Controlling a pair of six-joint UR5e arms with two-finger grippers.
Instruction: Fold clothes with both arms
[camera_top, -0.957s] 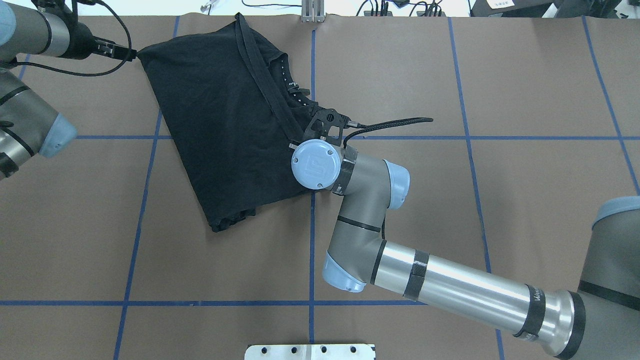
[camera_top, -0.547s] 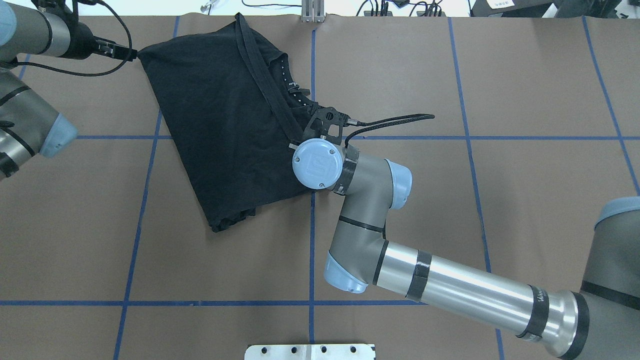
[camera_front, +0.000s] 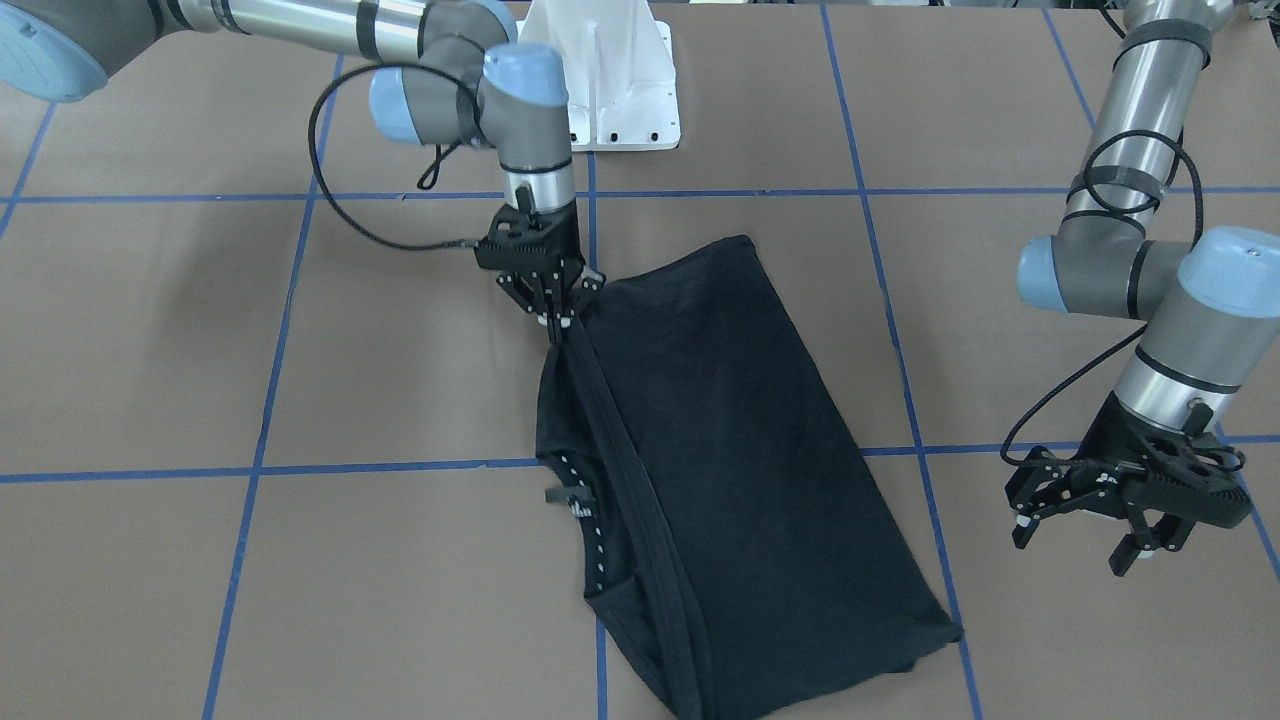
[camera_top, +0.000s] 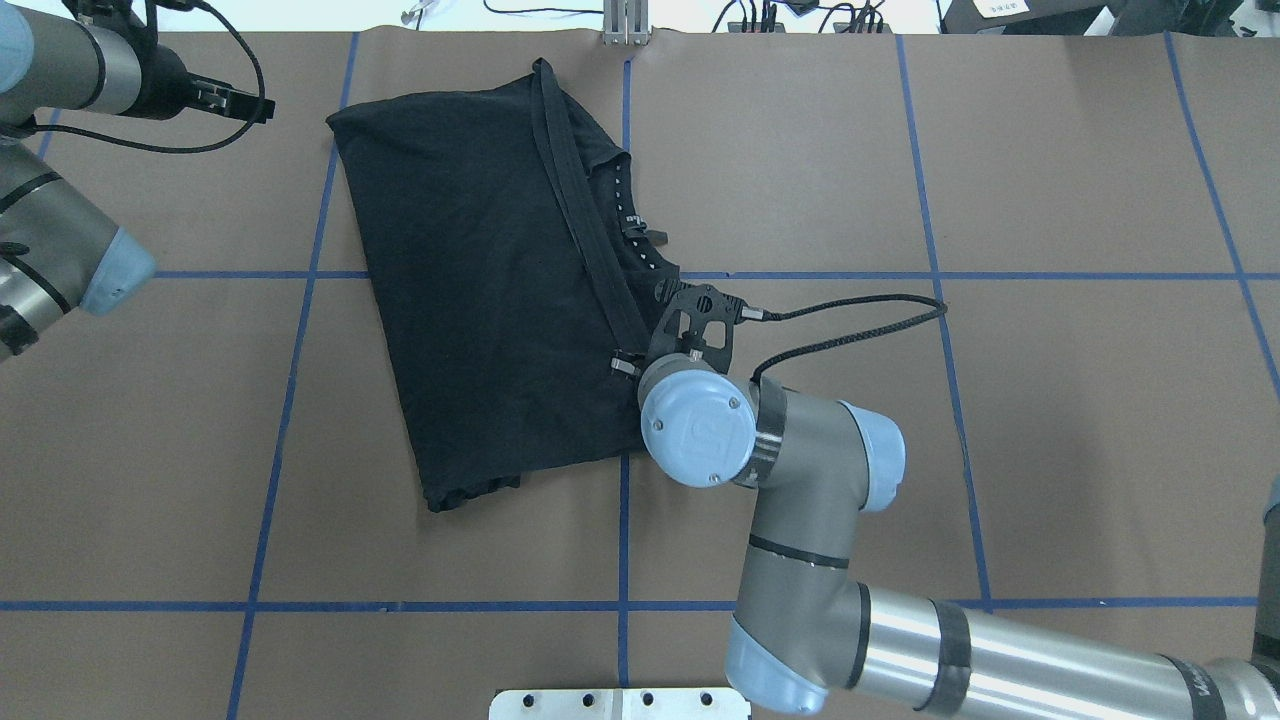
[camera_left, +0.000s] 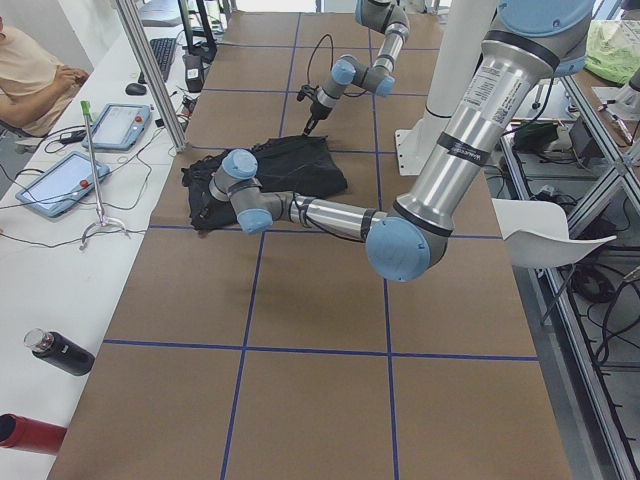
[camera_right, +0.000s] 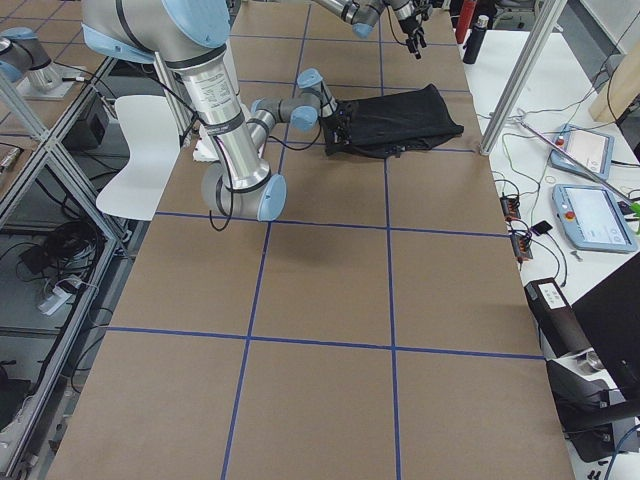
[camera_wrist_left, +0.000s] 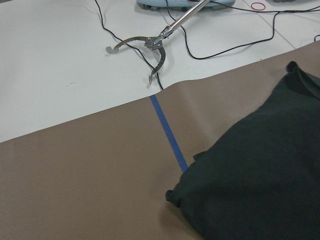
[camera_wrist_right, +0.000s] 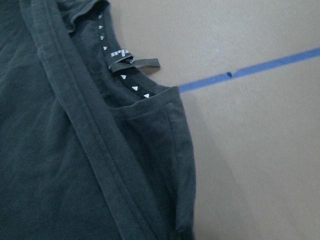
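The black T-shirt (camera_front: 740, 450) lies folded lengthwise on the brown table (camera_front: 300, 380), running diagonally, plain side up (camera_top: 480, 290). My right gripper (camera_front: 555, 312) is shut on the shirt's edge near the collar, at the end closest to the robot. Its wrist view shows the collar with a tag (camera_wrist_right: 132, 62) and a folded hem band (camera_wrist_right: 75, 125). My left gripper (camera_front: 1075, 545) hangs open beside the shirt's far corner, a clear gap away; in the overhead view the left gripper (camera_top: 250, 105) is left of that corner (camera_top: 338, 120). The left wrist view shows the corner (camera_wrist_left: 172, 195) lying flat.
Blue tape lines (camera_top: 623, 520) grid the table. The white pedestal base (camera_front: 610, 80) stands at the robot's side. Beyond the far table edge are cables and a metal grabber tool (camera_wrist_left: 150, 47). A person (camera_left: 30, 75), tablets and bottles (camera_left: 60, 352) are alongside.
The left gripper has stayed open and stayed put. The right gripper has dragged the shirt toward the robot and rightward, leaving a gap to the left gripper.
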